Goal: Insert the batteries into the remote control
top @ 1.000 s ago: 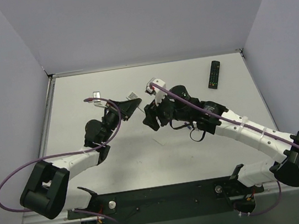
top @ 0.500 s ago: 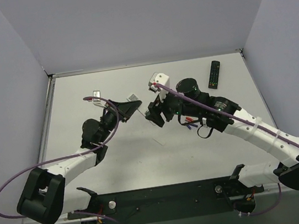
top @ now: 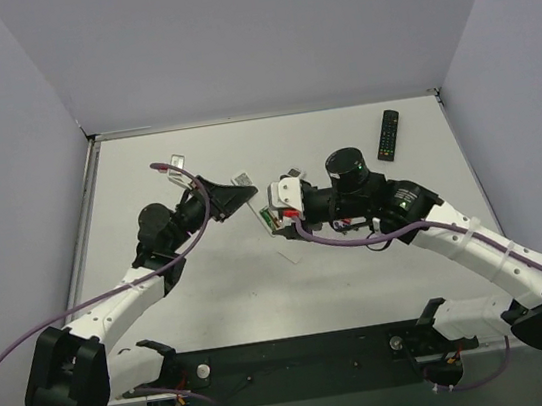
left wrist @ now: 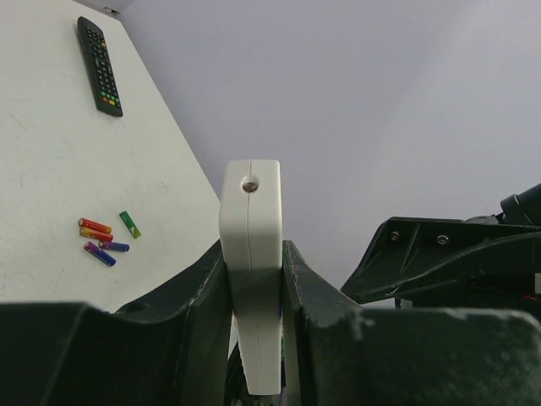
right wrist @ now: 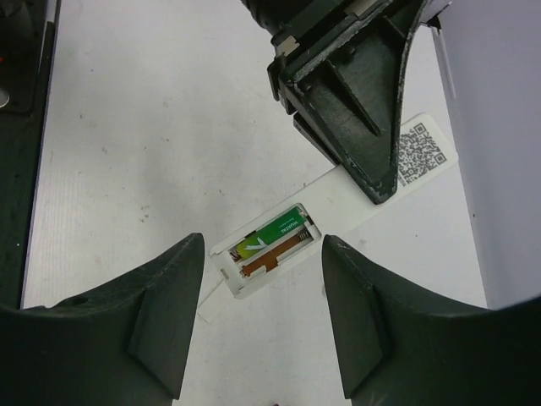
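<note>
Right gripper (right wrist: 261, 254) swung toward remote control (right wrist: 347, 196)

- QR code label (right wrist: 420, 154) on remote control (right wrist: 347, 196) end, ahead-right of right gripper (right wrist: 262, 279).
- Green battery (right wrist: 277, 233) in its bay, just ahead: print too small to read.

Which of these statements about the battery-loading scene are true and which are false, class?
1. The left gripper has its jaws clamped on the white remote. True.
2. The right gripper holds a green battery. False: its jaws stand open and empty.
3. One green battery sits in the remote's open compartment. True.
4. The black remote stands upright. False: it lies flat on the table.
5. A second green battery lies loose on the table beside red cells and purple cells. True.
</note>
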